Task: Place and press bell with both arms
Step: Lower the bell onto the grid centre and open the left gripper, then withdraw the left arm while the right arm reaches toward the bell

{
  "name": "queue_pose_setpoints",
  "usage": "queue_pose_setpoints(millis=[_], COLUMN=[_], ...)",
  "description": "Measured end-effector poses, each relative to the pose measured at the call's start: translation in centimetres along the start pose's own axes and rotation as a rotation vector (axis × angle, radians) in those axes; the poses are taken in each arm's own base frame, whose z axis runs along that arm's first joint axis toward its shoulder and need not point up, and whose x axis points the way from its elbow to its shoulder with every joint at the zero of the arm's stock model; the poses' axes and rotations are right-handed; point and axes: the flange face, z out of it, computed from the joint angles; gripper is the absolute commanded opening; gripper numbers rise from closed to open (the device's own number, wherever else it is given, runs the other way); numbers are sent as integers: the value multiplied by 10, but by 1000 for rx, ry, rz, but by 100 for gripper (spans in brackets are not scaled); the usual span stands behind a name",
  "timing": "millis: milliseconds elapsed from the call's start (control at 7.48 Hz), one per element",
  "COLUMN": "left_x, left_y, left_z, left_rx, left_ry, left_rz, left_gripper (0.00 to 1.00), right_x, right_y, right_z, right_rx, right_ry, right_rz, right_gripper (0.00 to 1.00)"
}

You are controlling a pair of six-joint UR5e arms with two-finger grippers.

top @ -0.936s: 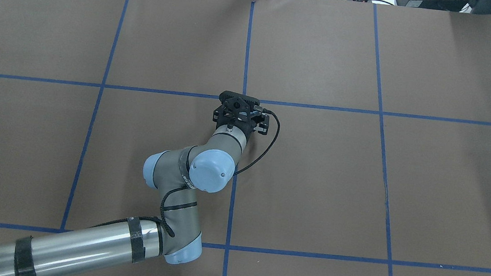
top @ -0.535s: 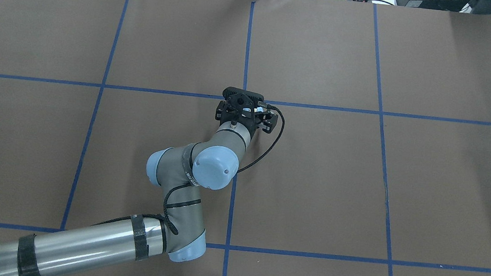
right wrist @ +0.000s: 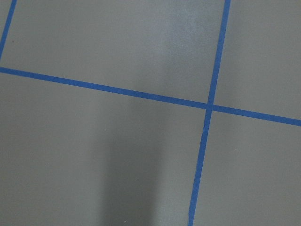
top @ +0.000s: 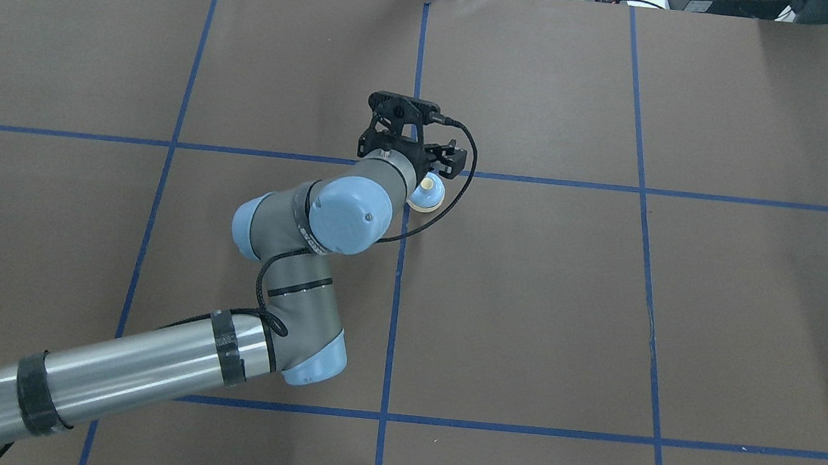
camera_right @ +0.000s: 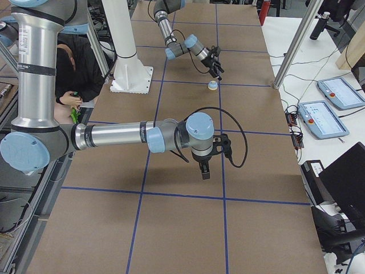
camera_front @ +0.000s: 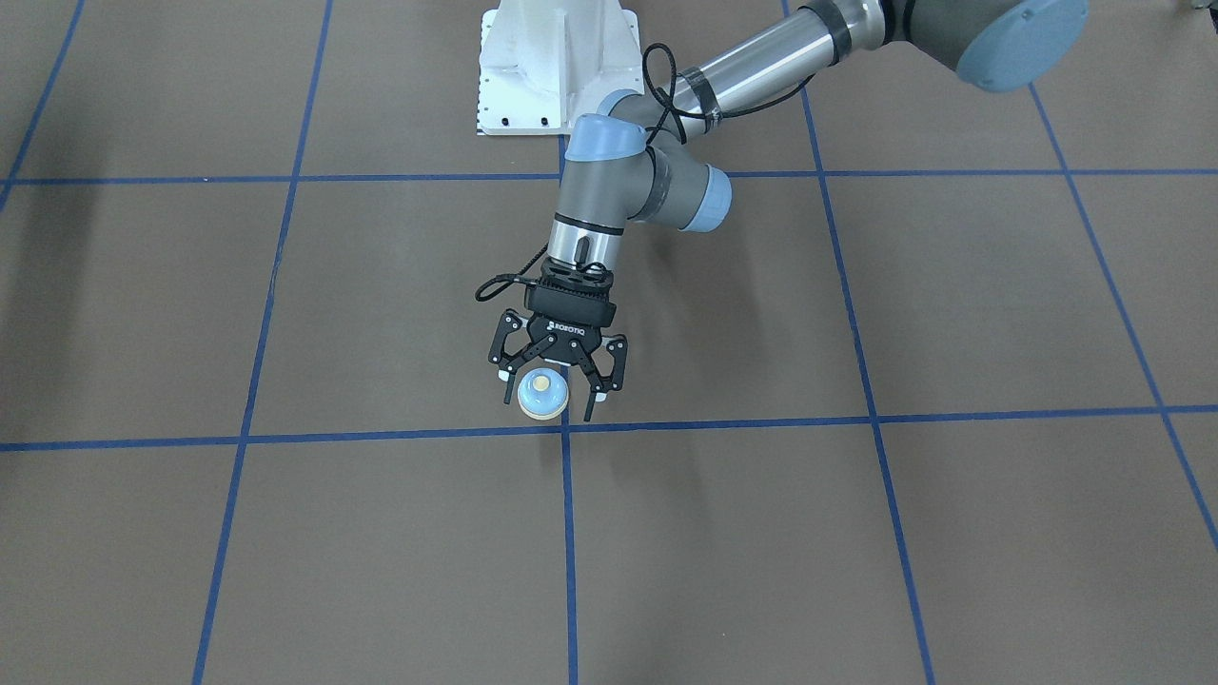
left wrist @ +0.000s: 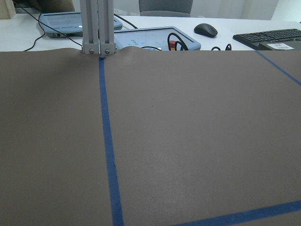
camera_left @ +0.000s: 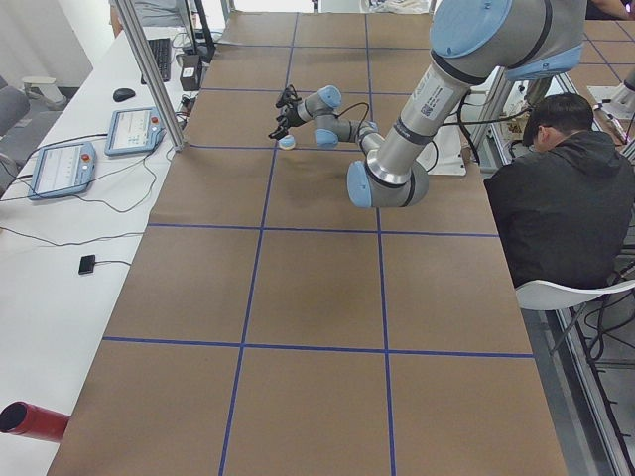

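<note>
Brown taped table (camera_front: 856, 533). Right gripper (camera_right: 203, 173) is hanging lower-centre, and I cannot tell whether its fingers are apart. Bell (camera_front: 540, 393) is sitting mid-frame beside the tape cross. Left gripper (camera_front: 549, 397) is hovering over it, fingers spread wide. I'm planning a straight-up retreat so the fingers miss the dome.

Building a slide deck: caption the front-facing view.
Left gripper hovers open above the bell on the taped table.

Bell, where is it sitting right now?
In the front-facing view the bell sits on the table near centre, just above the blue tape crossing, below the open left pincer.
</note>
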Motion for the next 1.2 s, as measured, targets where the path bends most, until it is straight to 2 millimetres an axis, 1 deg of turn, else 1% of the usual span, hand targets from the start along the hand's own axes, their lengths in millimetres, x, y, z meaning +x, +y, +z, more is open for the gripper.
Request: queue_pose_setpoints(millis=[134,267,401,535,668,802,936,1069,1203], left_x=[-28,-70,-123,-182,-238,-290,-332,-369,-402], left_y=[-32,-55,-69,-78,-87,-97,-108,-116,-118], left_z=[-2,1,3,-1,-12,-26,-39,-57,-83], left_rx=[-49,-101,-157,-206,-251,-300,-347,-400,-461], left_ry=[2,-7,-21,-37,-45,-48,-48,-55,-71], left_rz=[29,52,69,93,123,138,130,111,106], left_gripper=[100,100,100,100,100,100,100,100,100], right_x=[-27,-67,-118,-176,-234,-296,-354,-411,-459], right_y=[-28,-61,-92,-118,-138,-154,-162,-166,-171], right_z=[3,9,20,34,47,60,73,88,101], right_rx=[-4,-7,-19,-35,-52,-68,-75,-76,-69], right_ry=[-10,-25,-43,-61,-69,-62,-44,-26,-15], right_rz=[23,62,97,140,195,246,272,292,306], right_gripper=[100,100,100,100,100,100,100,100,99])
